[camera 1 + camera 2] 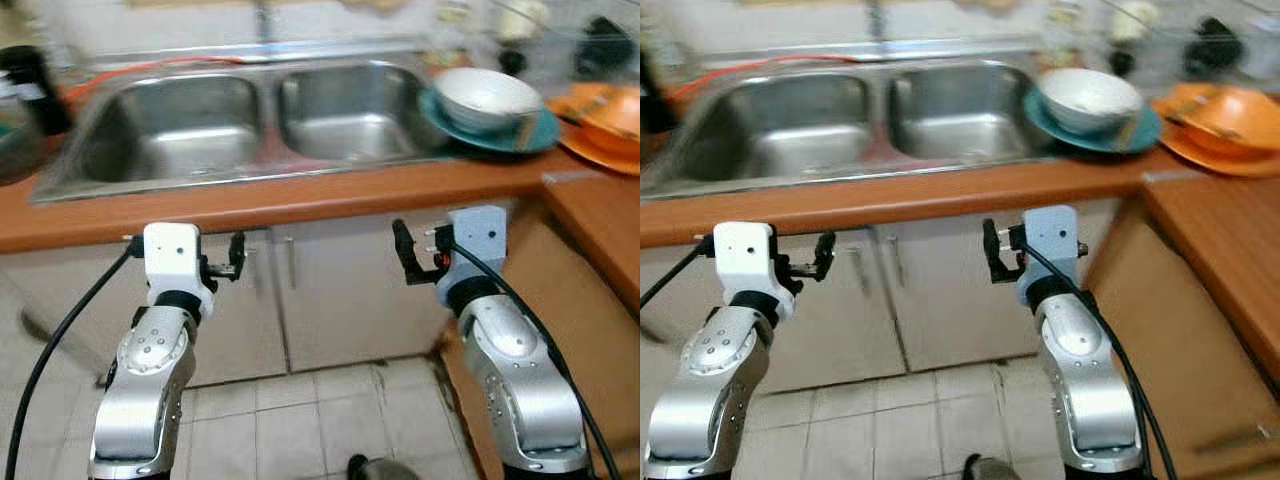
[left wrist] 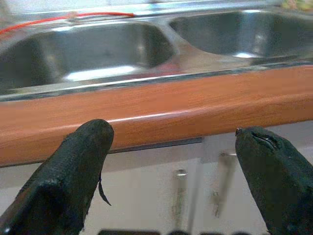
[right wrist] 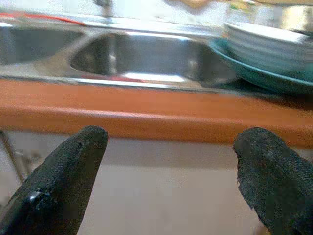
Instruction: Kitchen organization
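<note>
Tools, left [image 1: 236, 262] and right [image 1: 405, 252], hang spread and empty in front of the counter.

Two sink basins [image 1: 170, 135] — one white bowl [image 1: 487, 97], one teal plate [image 1: 535, 135], one orange bowl, one orange plate.

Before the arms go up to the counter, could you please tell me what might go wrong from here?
1. The white bowl sits on a teal plate that seems to overlap the sink rim; a nudge could tip the stack into the basin.
2. Both grippers, left and right, are in front of the counter edge with open jaws; reaching forward too low could catch it.
3. The orange dishes lie near the right arm's likely path.
</note>
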### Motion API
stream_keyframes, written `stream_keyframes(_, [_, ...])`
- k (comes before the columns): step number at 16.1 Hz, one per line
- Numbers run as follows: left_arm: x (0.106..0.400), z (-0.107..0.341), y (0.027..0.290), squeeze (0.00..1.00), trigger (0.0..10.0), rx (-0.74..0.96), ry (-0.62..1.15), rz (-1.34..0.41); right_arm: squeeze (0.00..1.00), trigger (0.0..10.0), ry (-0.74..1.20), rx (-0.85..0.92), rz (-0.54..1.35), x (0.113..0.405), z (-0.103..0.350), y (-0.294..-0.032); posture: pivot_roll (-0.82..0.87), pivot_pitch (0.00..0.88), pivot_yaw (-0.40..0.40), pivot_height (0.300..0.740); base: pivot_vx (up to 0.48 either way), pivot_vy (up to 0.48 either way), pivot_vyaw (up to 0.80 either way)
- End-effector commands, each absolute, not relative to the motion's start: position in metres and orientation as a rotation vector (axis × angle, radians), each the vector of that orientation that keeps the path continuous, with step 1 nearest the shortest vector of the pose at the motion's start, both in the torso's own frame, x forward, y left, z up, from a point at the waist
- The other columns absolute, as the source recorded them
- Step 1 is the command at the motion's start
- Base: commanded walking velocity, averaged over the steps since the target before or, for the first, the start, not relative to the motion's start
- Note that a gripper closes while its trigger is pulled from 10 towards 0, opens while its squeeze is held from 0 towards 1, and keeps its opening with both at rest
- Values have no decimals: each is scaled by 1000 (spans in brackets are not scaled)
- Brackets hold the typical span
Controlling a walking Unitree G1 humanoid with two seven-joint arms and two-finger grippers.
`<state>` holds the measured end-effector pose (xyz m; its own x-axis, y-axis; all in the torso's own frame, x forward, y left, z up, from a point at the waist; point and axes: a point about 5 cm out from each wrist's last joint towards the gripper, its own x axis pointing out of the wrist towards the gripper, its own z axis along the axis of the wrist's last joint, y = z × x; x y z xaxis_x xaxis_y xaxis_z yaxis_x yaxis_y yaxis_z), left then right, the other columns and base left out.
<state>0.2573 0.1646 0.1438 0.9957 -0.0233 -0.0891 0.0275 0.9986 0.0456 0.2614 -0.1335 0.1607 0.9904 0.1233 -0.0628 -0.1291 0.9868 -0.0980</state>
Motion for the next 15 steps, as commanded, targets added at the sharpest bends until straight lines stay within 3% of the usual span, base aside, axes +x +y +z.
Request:
stream_keyframes(1, [259, 149, 163, 0, 10000, 47, 73, -33, 0, 10000, 46, -113, 120, 262, 165, -134, -111, 0, 60, 740, 0, 0, -781])
stream_keyframes(5, [263, 154, 155, 0, 10000, 82, 45, -80, 0, 10000, 38, -139, 111, 262, 166, -135, -119, 0, 68, 740, 0, 0, -781])
stream_keyframes(9, [265, 160, 155, 0, 10000, 87, -57, 9, 0, 10000, -11, -119, 154, 262, 175, -125, -123, 0, 62, 740, 0, 0, -772])
stream_keyframes(11, [262, 166, 149, 0, 10000, 108, -78, -57, 0, 10000, -41, -82, 144, 263, 177, -125, -114, 0, 51, 740, 0, 0, -766])
stream_keyframes(15, [258, 155, 152, 0, 10000, 52, 14, -84, 0, 10000, 43, -50, 130, 264, 168, -132, -103, 0, 45, 740, 0, 0, -464])
